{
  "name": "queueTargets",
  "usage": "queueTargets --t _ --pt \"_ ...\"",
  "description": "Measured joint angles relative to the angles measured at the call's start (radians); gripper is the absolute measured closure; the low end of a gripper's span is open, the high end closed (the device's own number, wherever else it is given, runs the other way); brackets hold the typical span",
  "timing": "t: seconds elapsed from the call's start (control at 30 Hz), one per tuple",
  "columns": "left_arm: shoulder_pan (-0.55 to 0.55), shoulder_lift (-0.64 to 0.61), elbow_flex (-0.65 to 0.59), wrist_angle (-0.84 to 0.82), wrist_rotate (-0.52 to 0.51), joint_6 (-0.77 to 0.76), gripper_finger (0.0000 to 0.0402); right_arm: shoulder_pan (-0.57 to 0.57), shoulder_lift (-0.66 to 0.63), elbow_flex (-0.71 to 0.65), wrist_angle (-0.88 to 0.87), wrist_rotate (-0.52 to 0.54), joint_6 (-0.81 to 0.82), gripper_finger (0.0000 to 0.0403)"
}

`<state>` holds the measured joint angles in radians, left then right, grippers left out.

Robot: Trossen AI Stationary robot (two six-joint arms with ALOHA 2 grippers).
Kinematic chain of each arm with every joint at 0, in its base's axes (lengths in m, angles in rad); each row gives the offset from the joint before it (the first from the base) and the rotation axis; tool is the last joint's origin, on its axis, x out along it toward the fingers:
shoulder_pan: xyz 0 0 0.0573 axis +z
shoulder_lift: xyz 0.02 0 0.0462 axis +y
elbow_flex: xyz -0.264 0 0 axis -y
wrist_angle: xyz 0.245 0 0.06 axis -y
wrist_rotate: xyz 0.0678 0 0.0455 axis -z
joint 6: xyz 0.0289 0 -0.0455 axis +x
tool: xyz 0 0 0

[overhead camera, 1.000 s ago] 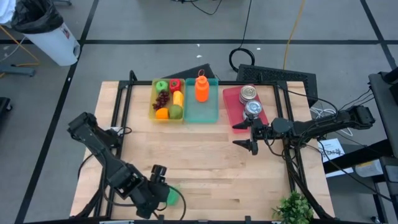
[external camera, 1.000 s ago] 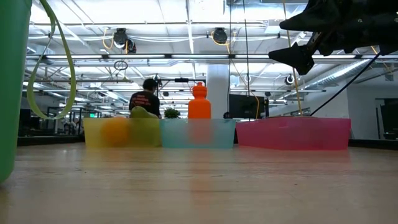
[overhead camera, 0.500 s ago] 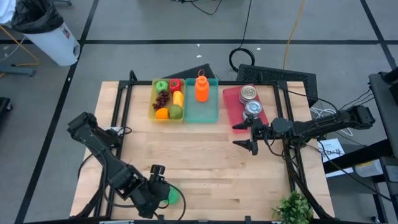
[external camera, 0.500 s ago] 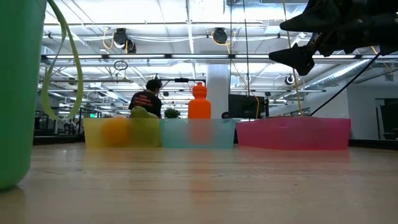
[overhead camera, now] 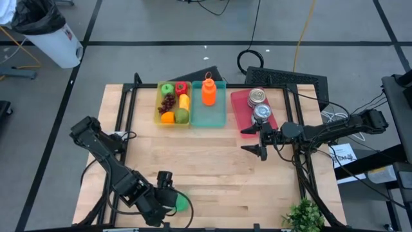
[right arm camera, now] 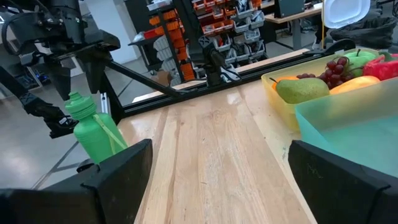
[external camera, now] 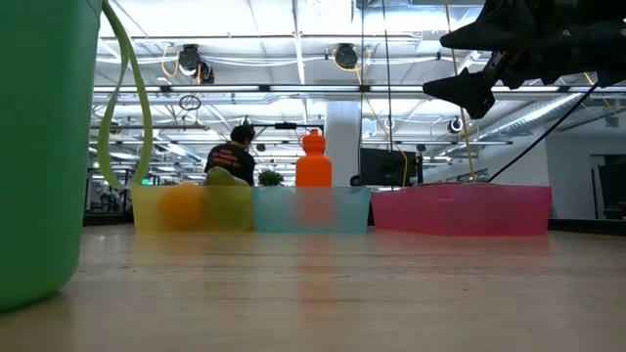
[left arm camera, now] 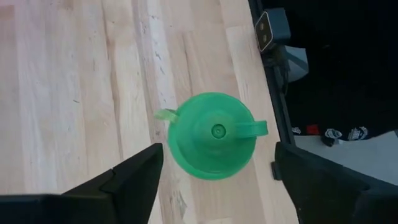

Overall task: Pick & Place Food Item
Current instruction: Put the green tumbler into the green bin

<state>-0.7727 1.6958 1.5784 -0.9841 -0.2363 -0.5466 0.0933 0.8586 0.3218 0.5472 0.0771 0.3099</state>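
**A:** What has changed since a second ago?

**B:** In the low view the green bottle [external camera: 39, 147] fills more of the near edge than it did. From above, the left gripper [overhead camera: 166, 196] has shifted slightly along the table's near edge.

**A:** And the jaws?

**B:** The left gripper's fingers [left arm camera: 130, 180] stand spread on either side of the green bottle, with a gap showing on both sides, so nothing is held. The right gripper [overhead camera: 261, 149] hangs spread wide and empty above the wood, just in front of the pink tray [overhead camera: 241, 111].

**A:** How does the bottle stand?

**B:** Upright on the wooden table [overhead camera: 219, 167], long axis vertical, cap toward the wrist camera, its strap loop hanging to one side. It is well apart from the yellow tray [overhead camera: 156, 106], at the opposite, near edge.

**A:** The rest of the surface?

**B:** The yellow tray holds fruit; just beside it a teal tray [overhead camera: 212, 116] holds an orange bottle [overhead camera: 208, 90], then the pink tray with two cans [overhead camera: 259, 104]. Beyond the yellow tray, a person [external camera: 231, 156] stands in a lit workshop.
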Motion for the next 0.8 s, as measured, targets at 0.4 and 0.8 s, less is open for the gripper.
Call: queueTargets --t 0.4,0.8 --pt "0.011 0.001 -0.079 0.080 0.000 0.013 0.0081 0.000 0.000 0.000 0.001 0.000 0.004 0.0046" --pt "0.031 0.001 -0.079 0.126 -0.002 0.051 0.0096 0.000 0.000 0.000 0.001 0.000 0.004 0.0046"
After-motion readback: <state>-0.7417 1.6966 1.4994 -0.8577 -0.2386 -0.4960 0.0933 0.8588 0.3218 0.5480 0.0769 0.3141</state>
